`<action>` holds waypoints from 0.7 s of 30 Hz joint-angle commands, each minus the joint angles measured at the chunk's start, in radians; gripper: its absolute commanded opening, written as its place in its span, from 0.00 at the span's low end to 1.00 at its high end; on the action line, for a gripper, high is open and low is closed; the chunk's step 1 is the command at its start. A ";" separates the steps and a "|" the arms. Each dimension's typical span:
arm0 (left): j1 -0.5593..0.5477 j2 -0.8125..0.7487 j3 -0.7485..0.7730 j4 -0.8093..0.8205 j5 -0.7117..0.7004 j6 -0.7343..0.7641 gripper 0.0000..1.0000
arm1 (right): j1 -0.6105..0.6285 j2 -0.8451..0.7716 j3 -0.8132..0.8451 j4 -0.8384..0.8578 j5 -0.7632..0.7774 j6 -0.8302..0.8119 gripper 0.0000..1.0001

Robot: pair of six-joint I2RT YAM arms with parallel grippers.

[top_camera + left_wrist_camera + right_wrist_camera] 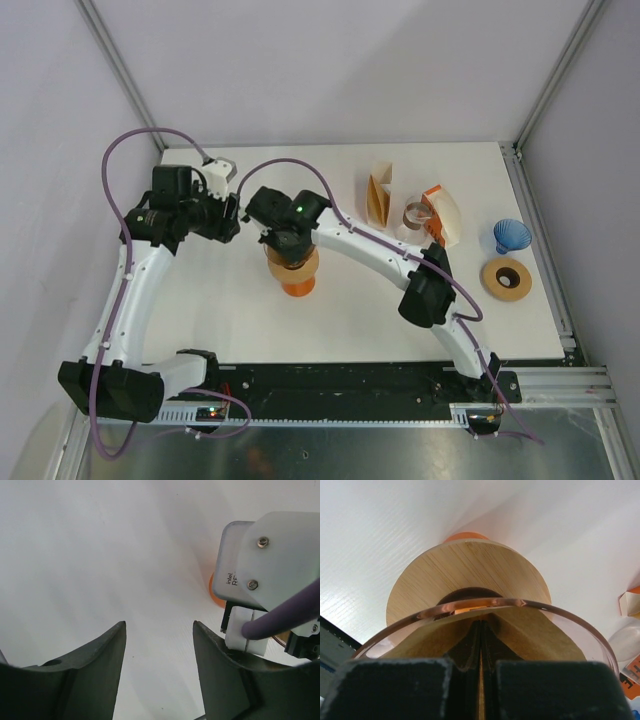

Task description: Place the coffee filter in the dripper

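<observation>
The left gripper is hanging near the dripper with its jaws apart, gripping nothing. The right gripper is clenching the brown coffee filter, already inside the glass cone. It should be seating the fold centrally before letting go, I judge. Further right, a filter holder seems to be carrying spare filters.

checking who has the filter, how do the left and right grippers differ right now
On the left gripper the fingers stand apart; on the right gripper they are pressed shut. The left gripper holds nothing; the right gripper pinches the brown paper filter. The left gripper hangs over the white table; the right gripper reaches into the glass dripper on its wooden collar. Both have dark fingers.
</observation>
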 commanded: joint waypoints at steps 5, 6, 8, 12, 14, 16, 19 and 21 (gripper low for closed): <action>0.007 -0.013 -0.007 0.028 0.040 0.018 0.61 | 0.003 -0.040 0.078 0.035 -0.030 -0.017 0.00; 0.007 -0.014 -0.007 0.028 0.041 0.018 0.61 | 0.003 -0.050 0.078 0.040 -0.029 -0.018 0.00; 0.007 -0.017 -0.005 0.028 0.040 0.019 0.61 | 0.000 -0.064 0.078 0.045 -0.026 -0.017 0.00; 0.006 -0.021 -0.002 0.028 0.039 0.018 0.62 | -0.005 -0.079 0.076 0.043 -0.016 -0.016 0.00; 0.007 -0.023 -0.001 0.028 0.040 0.019 0.61 | -0.006 -0.083 0.077 0.043 -0.015 -0.015 0.00; 0.007 -0.022 -0.001 0.028 0.042 0.018 0.61 | -0.006 -0.089 0.078 0.049 -0.013 -0.014 0.00; 0.007 -0.023 -0.001 0.028 0.041 0.019 0.62 | -0.006 -0.100 0.078 0.060 -0.011 -0.014 0.00; 0.007 -0.024 0.000 0.029 0.044 0.019 0.62 | -0.006 -0.106 0.078 0.065 -0.003 -0.014 0.02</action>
